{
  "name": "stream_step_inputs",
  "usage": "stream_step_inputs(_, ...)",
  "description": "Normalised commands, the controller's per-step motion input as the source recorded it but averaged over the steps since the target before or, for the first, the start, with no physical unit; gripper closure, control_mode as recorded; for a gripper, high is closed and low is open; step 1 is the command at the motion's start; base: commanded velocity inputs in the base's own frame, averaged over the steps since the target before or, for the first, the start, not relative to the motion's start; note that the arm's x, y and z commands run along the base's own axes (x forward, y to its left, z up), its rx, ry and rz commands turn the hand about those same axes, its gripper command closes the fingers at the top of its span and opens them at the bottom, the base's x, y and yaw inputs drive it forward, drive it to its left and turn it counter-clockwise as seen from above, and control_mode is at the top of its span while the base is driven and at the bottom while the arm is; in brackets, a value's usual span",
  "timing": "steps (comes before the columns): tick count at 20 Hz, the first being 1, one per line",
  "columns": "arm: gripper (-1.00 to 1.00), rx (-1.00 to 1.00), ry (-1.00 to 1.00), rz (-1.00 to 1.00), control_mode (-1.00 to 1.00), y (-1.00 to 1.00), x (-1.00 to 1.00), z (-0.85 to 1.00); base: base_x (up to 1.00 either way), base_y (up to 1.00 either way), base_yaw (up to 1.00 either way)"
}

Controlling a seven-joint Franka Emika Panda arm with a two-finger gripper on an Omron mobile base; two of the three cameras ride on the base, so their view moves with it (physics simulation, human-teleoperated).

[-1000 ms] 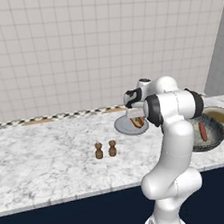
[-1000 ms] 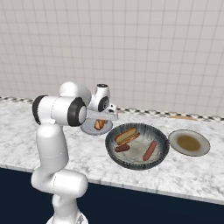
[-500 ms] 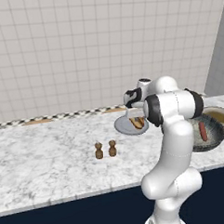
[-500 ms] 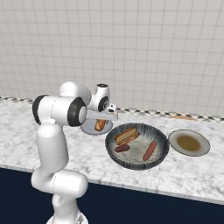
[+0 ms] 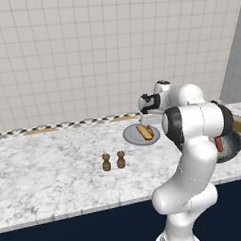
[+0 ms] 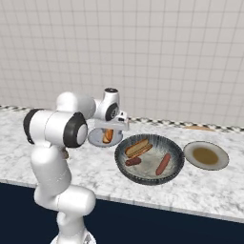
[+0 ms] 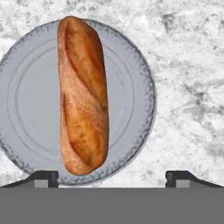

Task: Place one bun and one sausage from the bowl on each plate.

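A bun lies flat on the light-grey plate near the back edge of the bench, and the gripper hangs above it with its jaws wide apart, holding nothing. The step in hand looks like the bun's delivery to this plate (one sausage is yet to join it). The bowl, toward the front edge, holds another bun and two sausages; next the arm would need to reach over and grasp one sausage.
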Motion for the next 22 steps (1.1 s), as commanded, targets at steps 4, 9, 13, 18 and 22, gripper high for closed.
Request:
stream_step_inputs(4, -1.0, 0.0, -0.03, -0.03, -1.0, -0.27, -0.99, 0.59, 0.0, 0.0, 0.0)
stream_step_inputs(9, -1.0, -0.02, 0.0, -0.12, -1.0, -0.71, -0.93, 0.53, 0.0, 0.0, 0.0)
stream_step_inputs(13, -1.0, -0.01, 0.07, -0.16, -1.0, -0.96, -0.44, 0.56, 0.0, 0.0, 0.0)
stream_step_inputs(18, -1.0, 0.0, 0.22, -0.24, -1.0, -1.0, -0.01, 0.14, 0.0, 0.0, 0.0)
stream_step_inputs(22, -1.0, 0.0, 0.22, -0.28, -1.0, -1.0, -0.01, 0.0, 0.0, 0.0, 0.0)
